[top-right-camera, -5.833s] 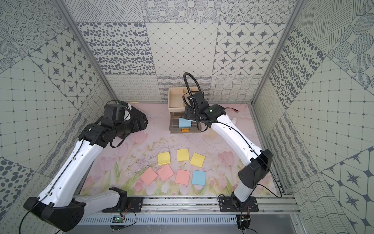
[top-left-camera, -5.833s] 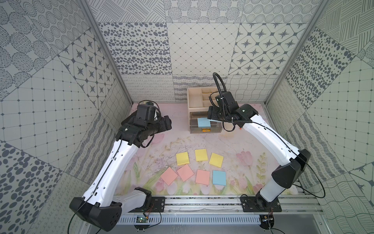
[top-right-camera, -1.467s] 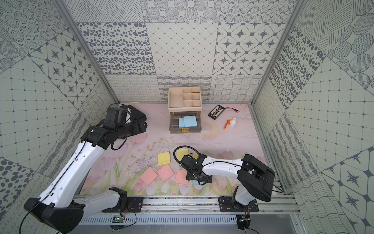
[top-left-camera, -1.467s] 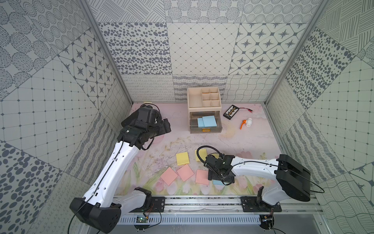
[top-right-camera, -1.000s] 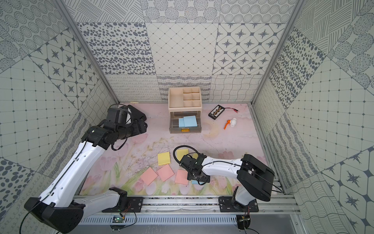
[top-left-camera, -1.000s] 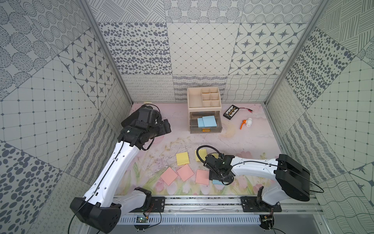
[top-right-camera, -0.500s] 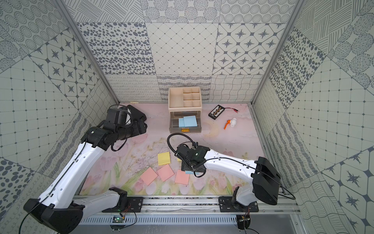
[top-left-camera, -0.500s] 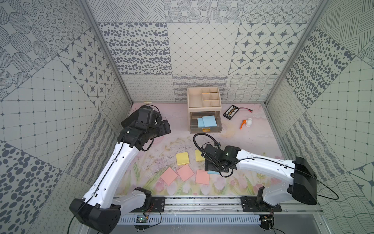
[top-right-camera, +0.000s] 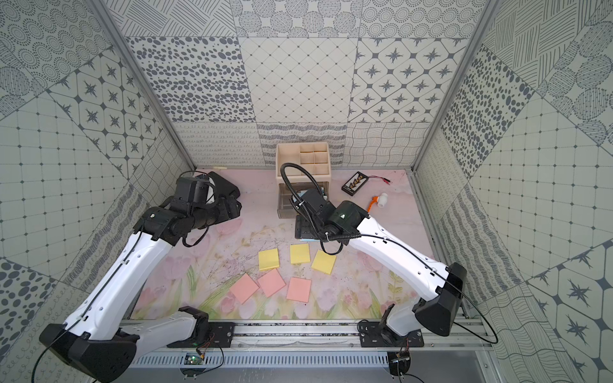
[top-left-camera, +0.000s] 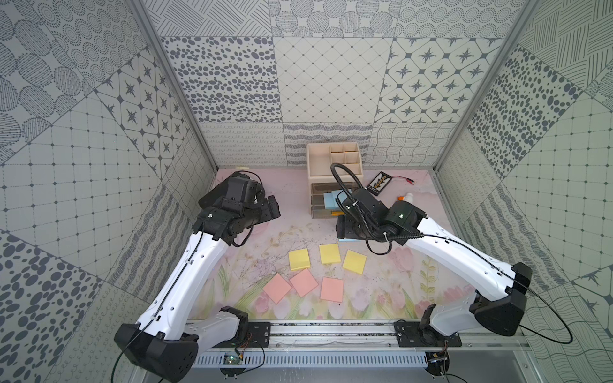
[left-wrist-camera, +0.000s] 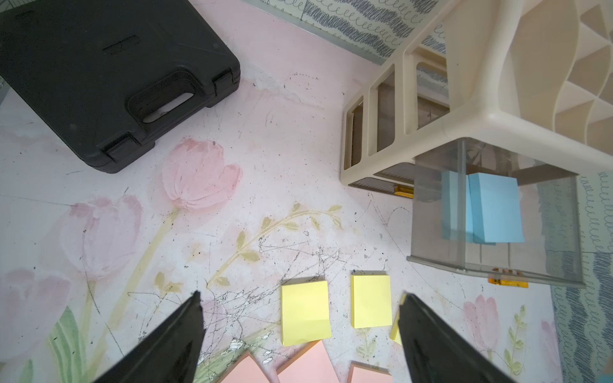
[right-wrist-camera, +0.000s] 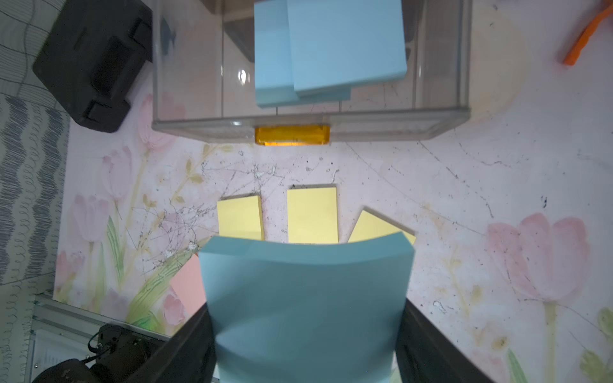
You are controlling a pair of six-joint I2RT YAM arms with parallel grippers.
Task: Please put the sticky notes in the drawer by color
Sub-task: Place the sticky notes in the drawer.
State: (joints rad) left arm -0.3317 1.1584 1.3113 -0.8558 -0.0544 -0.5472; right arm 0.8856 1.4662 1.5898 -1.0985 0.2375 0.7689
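My right gripper (right-wrist-camera: 305, 305) is shut on a light blue sticky note pad (right-wrist-camera: 306, 291), which bows slightly between the fingers. It hangs just in front of the open grey drawer (right-wrist-camera: 441, 66) of the cream chest (top-left-camera: 318, 159). Two blue pads (right-wrist-camera: 331, 49) lie overlapping in that drawer. Three yellow pads (top-left-camera: 299, 260) (top-left-camera: 329, 253) (top-left-camera: 354, 261) and three pink pads (top-left-camera: 277, 288) (top-left-camera: 304, 282) (top-left-camera: 332, 289) lie on the mat. My left gripper (left-wrist-camera: 300, 298) stands open above the mat at the left, holding nothing.
A flat black case (top-left-camera: 219, 192) lies at the back left behind the left arm. A small black holder with red wires (top-left-camera: 379, 181) and an orange-and-white item (top-left-camera: 406, 198) lie right of the chest. Patterned walls enclose the mat on three sides.
The right gripper has lifted the blue pad from the front of the mat and carried it back toward the open drawer. The left arm has barely moved.
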